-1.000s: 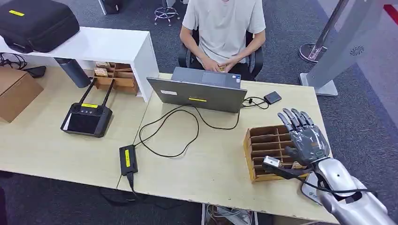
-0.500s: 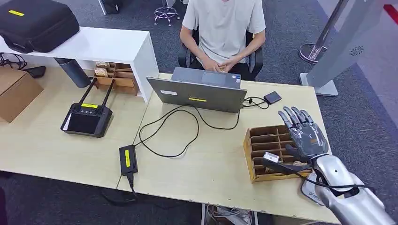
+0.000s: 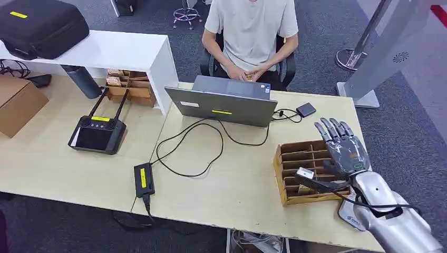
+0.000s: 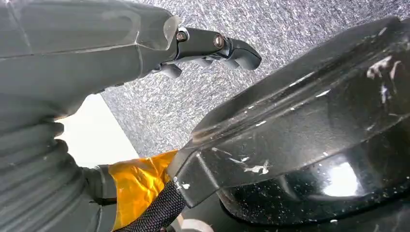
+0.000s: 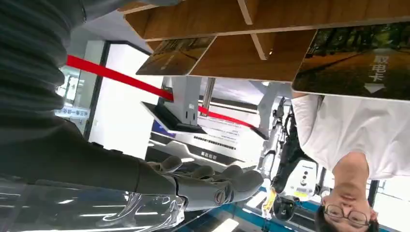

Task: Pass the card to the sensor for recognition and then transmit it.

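Wooden slotted rack (image 3: 295, 158) on the counter (image 3: 237, 184) held the cards (image 5: 355, 60); the right hand (image 3: 345, 150) hovered above it, fingers spread, grasping nothing. Best lower slowly, aligned with one card's edge.

Head view high, facing down onto desk (image 3: 237, 184). Right wrist view close, inverted, sharing wooden organizer (image 3: 303, 171) and seated person (image 3: 252, 31). Left wrist view toward carpet.

Brown wooden card rack (image 3: 297, 158), silver laptop (image 3: 221, 108)
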Controlling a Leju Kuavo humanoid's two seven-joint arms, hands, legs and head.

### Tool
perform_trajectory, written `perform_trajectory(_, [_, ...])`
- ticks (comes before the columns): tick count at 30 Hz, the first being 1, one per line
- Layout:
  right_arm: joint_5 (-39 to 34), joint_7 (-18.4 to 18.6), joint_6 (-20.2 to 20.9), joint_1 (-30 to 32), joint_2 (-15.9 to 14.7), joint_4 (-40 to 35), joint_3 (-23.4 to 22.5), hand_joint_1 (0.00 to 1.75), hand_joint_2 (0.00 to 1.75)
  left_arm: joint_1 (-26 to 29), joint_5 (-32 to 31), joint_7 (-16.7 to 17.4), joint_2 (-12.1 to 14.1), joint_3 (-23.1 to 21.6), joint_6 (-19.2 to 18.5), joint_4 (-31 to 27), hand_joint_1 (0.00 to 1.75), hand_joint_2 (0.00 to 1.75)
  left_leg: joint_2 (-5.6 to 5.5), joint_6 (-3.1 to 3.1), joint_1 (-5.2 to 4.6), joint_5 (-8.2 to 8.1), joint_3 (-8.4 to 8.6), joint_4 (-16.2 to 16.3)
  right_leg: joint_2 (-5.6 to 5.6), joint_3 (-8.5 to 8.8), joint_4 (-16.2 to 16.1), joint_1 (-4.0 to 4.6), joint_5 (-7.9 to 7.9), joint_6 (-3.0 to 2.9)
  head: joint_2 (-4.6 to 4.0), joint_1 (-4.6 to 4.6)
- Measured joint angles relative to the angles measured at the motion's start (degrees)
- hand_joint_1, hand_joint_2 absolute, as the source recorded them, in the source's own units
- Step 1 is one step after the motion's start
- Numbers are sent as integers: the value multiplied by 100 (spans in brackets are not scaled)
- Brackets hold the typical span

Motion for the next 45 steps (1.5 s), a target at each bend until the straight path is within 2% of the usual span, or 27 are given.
perform_trajectory(7, [39,20,-39,-43,15,76,-13,0,175,1,50,0,0,0,-5,0,0,175,0,0,0,0,-1,0,0,0,0,0,0,0,0,-2])
perform_trajectory(15, [195,243,-28,-107,17,122,-114,0,175,5,96,0,0,0,20,0,0,175,0,0,0,0,0,0,0,0,0,0,1,-1,0,0])
perform_trajectory(27, [210,247,-24,-109,17,122,-201,0,175,9,131,0,0,0,33,0,0,175,0,0,0,0,0,0,0,0,1,0,0,-1,0,0])
perform_trajectory(28, [210,247,-24,-109,17,122,-210,47,175,9,131,0,0,0,35,0,0,175,0,0,0,0,0,0,0,0,0,0,0,-1,0,0])
perform_trajectory(29, [210,247,-22,-109,17,122,-221,175,175,9,133,0,0,0,35,0,0,175,0,0,0,0,0,0,0,0,0,0,0,0,0,0])
perform_trajectory(33, [205,247,13,-107,17,122,-240,173,175,11,157,0,0,0,54,0,0,175,0,0,0,0,1,0,0,0,0,0,0,-1,0,-2])
perform_trajectory(34, [190,245,13,-106,17,122,-240,157,175,11,164,0,0,-2,54,0,0,175,0,0,0,0,1,0,0,0,0,0,0,-1,0,0])
perform_trajectory(35, [177,238,2,-106,17,125,-245,159,175,12,173,0,0,-2,52,0,0,175,0,0,0,0,1,0,0,0,0,0,0,-1,0,-2])
perform_trajectory(36, [164,221,-9,-106,17,127,-251,150,175,14,184,-2,0,0,50,0,0,175,0,0,0,0,1,0,0,0,0,0,0,-1,0,0])
perform_trajectory(38, [140,192,-24,-105,17,135,-256,148,175,17,201,-17,0,0,48,0,0,175,0,0,0,0,1,0,0,-1,0,0,0,-1,0,0])
perform_trajectory(39, [127,190,-24,-104,17,142,-258,136,175,18,208,-20,0,0,46,0,0,175,0,0,0,0,1,0,1,-1,0,0,0,-1,0,-2])
perform_trajectory(40, [118,184,-24,-103,17,149,-262,133,175,19,214,-20,0,0,46,0,0,175,0,0,0,0,0,0,0,-1,0,0,0,-1,0,0])
perform_trajectory(45, [105,173,-17,-99,17,149,-278,129,175,26,236,-35,0,0,48,0,0,175,1,0,0,0,1,0,1,-1,0,1,0,-1,0,0])
